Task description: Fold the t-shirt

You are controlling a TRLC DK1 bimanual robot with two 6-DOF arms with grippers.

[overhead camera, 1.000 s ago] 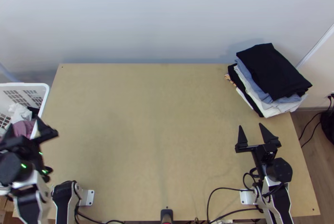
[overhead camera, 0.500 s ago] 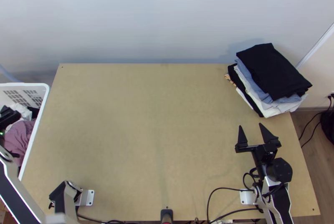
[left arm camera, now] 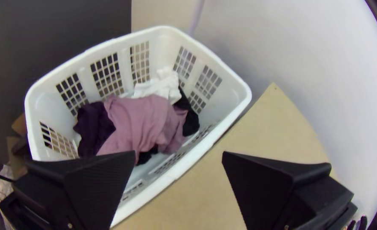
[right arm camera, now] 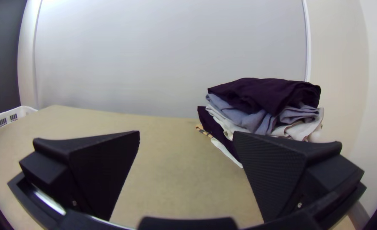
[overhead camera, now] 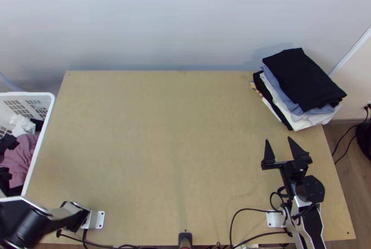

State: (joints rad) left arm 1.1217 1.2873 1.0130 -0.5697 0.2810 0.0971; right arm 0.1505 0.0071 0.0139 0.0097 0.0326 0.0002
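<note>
Where the near edge of the counter [overhead camera: 171, 124] carries the arms' bases, a black cable [overhead camera: 233, 216] loops over the surface beside the right arm, as recorded in the top view. Just beyond, the right gripper [overhead camera: 281, 146] stands over the counter with fingers spread and nothing between them, pointing towards the far side. The right wrist view confirms the wide gap and shows the ribbed faces of both fingers.

At the left edge of the top view, the left gripper [overhead camera: 8, 143] is partly cut off above a white laundry basket [overhead camera: 50, 96]. The left wrist view settles its state: parted, grasping nothing. That view also looks down into the basket, which stands against the counter's side. Inside, a mauve garment [left arm camera: 144, 117] lies bunched in the middle, between a dark purple cloth [left arm camera: 92, 123] and a black cloth [left arm camera: 191, 121], with a white cloth [left arm camera: 165, 85] beside it. Whether any of these is the t-shirt cannot be told.

At the counter's far right corner, a folded stack [overhead camera: 301, 82] rests, slightly skewed. The top view gives the broad black piece uppermost; the right wrist view gives the layered edges: blue-grey, off-white, dark, and a patterned tan strip [right arm camera: 204, 131] low down.
</note>
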